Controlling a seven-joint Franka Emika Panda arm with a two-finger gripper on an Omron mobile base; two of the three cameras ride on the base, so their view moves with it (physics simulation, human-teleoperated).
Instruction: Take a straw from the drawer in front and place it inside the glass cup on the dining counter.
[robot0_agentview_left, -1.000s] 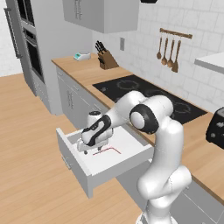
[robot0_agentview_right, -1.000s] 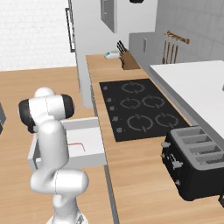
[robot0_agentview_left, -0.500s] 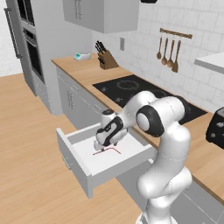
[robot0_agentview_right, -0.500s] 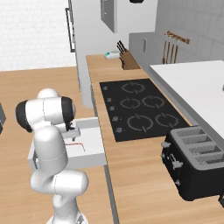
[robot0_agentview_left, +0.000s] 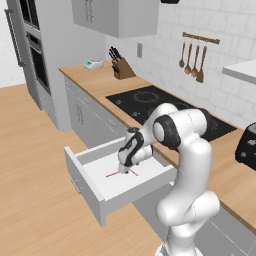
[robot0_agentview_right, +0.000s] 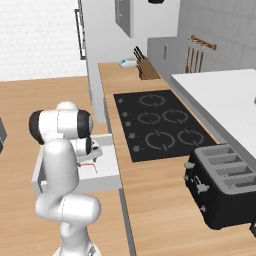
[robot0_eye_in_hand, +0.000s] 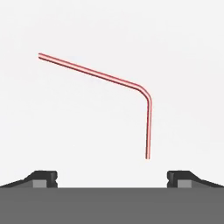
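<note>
Up close, bent straw (robot0_eye_in_hand: 131, 83) ahead of wide-open jaws; from behind, drawer (robot0_agentview_left: 90, 187) pulled out

One straw (robot0_eye_in_hand: 100, 75), one drawer (robot0_agentview_left: 95, 186), one toaster (robot0_agentview_right: 225, 187).

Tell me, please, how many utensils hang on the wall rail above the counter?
4. The utensils hang side by side on the rail on the tiled wall behind the cooktop; none seems hidden.
</note>
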